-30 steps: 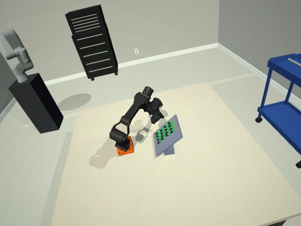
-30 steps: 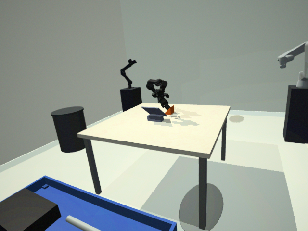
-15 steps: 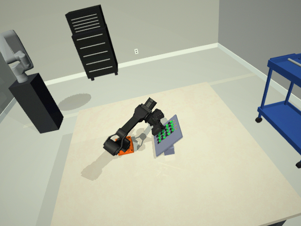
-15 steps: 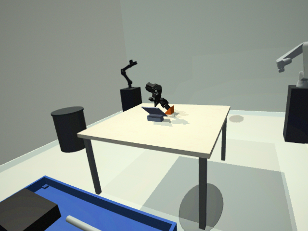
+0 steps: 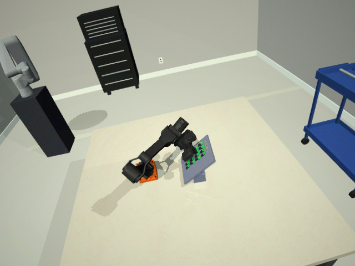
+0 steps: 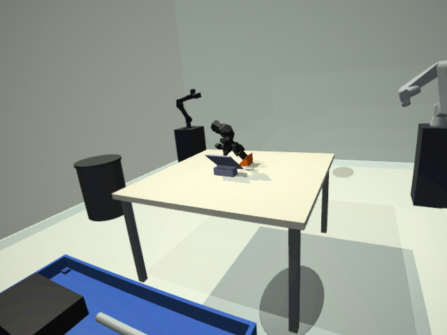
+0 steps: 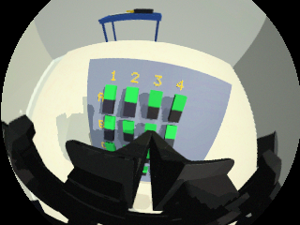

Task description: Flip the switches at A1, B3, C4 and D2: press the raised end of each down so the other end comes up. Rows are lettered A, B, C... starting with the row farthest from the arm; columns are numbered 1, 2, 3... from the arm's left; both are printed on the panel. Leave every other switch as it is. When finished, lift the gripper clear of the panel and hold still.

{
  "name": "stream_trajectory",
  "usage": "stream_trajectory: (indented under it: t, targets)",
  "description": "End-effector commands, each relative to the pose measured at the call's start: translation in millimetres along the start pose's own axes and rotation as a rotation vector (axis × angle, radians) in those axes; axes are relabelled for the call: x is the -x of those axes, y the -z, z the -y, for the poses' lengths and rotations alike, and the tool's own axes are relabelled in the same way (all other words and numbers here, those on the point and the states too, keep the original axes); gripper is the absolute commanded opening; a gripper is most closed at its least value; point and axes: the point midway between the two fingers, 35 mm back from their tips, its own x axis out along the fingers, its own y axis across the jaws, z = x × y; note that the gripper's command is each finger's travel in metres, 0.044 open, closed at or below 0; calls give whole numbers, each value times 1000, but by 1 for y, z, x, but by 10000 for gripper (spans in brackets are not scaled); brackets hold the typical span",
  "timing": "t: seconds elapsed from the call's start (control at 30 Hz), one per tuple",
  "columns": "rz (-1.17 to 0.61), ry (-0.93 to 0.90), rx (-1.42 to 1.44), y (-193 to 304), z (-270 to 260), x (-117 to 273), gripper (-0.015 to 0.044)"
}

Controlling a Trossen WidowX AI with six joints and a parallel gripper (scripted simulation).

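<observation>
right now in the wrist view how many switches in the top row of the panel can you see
4, under the printed numbers: column 1, column 2, column 3, column 4. The shut gripper covers much of the lower rows, so those switches are partly hidden.

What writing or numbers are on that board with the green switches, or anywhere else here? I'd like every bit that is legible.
"1", "2", "3", "4": yellow column numbers along the top edge of the switch panel, seen in the wrist view.
Yellow row letters down the panel's left edge: "A" and "B" can be read, and the lower ones are hidden behind the closed tool.
Top and exterior views: the panel's markings are too small to read; nothing else bears text.
</observation>
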Motion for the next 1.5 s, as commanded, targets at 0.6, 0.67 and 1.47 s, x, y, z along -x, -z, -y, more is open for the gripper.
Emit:
stream_trajectory:
  t: [0.6, 0.67, 1.47]
  targets:
    - [0, -3, 4, 0, -1, -5, 0]
    - [0, -3, 4, 0, -1, -5, 0]
    - [0, -3, 4, 0, -1, -9, 0]
